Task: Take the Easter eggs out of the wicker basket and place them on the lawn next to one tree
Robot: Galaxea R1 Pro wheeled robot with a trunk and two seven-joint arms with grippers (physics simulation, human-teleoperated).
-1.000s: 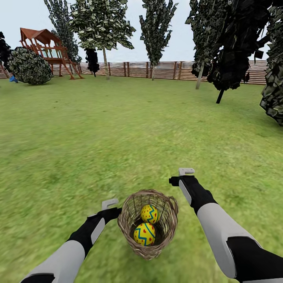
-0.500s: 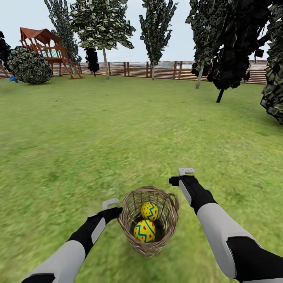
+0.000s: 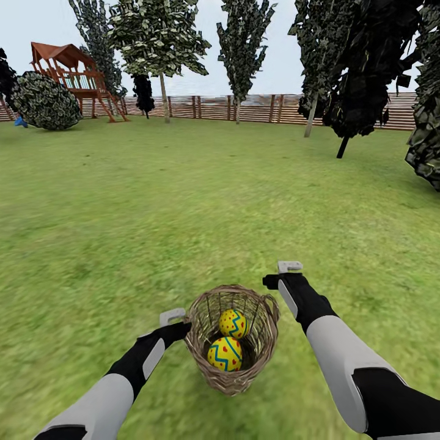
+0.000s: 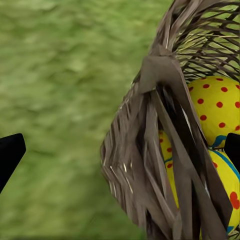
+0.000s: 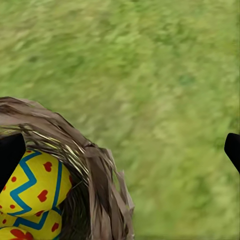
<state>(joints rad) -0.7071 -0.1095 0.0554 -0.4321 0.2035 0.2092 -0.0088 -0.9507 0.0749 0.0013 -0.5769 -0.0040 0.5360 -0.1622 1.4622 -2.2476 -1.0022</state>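
The wicker basket (image 3: 211,360) lies tilted on the lawn (image 3: 183,214) between my two arms. Two Easter eggs show inside it: a dotted one (image 3: 233,323) and a zigzag one (image 3: 225,354) in front of it; a third is hidden. My left gripper (image 3: 173,318) is open at the basket's left rim. In the left wrist view the basket wall (image 4: 150,165) and the eggs (image 4: 217,107) lie between its black fingertips (image 4: 10,155). Open over bare grass, my right gripper (image 3: 289,267) is just beyond the basket's right rim (image 5: 95,170), beside an egg (image 5: 35,185).
A pale-trunked tree (image 3: 164,98) stands far off by the brown slatted fence (image 3: 256,109), another trunk (image 3: 311,119) to its right. Dark leafy trees (image 3: 366,73) crowd the right side. A wooden play structure (image 3: 76,76) and a round shrub (image 3: 44,102) stand far left.
The basket has slid a little away from me and to the right, and the eggs have shifted with it. Both arms hold the same pose.
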